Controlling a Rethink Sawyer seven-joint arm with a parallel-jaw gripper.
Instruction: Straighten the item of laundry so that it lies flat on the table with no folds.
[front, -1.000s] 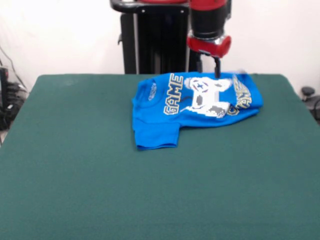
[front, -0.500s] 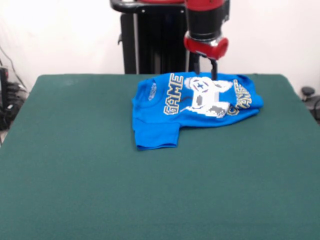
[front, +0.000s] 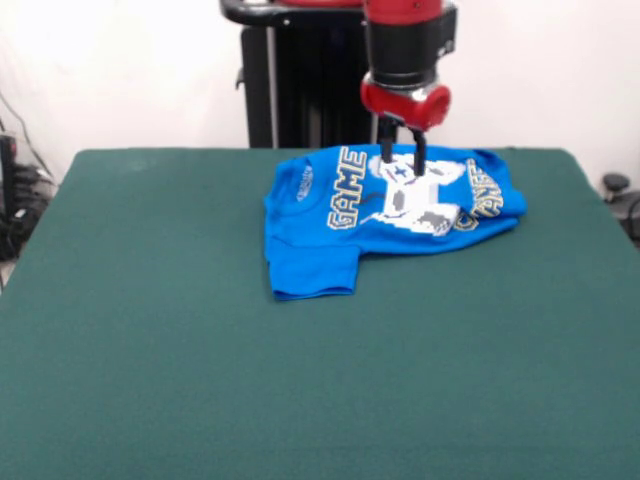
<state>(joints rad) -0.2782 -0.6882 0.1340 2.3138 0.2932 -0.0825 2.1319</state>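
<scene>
The blue T-shirt lies on the green table, at the far side and a little right of centre. Its print of a white controller and "GAME" lettering faces up. The right part is folded over, so the second word is bunched and partly hidden. One sleeve sticks out toward the near left. My gripper hangs from the red arm over the shirt's far edge, above the controller print. Its two dark fingers stand apart, open and empty, with the tips some way above the cloth.
The black pedestal stands behind the table's far edge. Cables hang at the left edge and a small dark object sits off the right corner. Green felt stretches wide to the near side and left.
The gripper has shifted a little to the picture's left, and its fingers now show apart. The shirt's right edge, blurred a second ago, lies still.
</scene>
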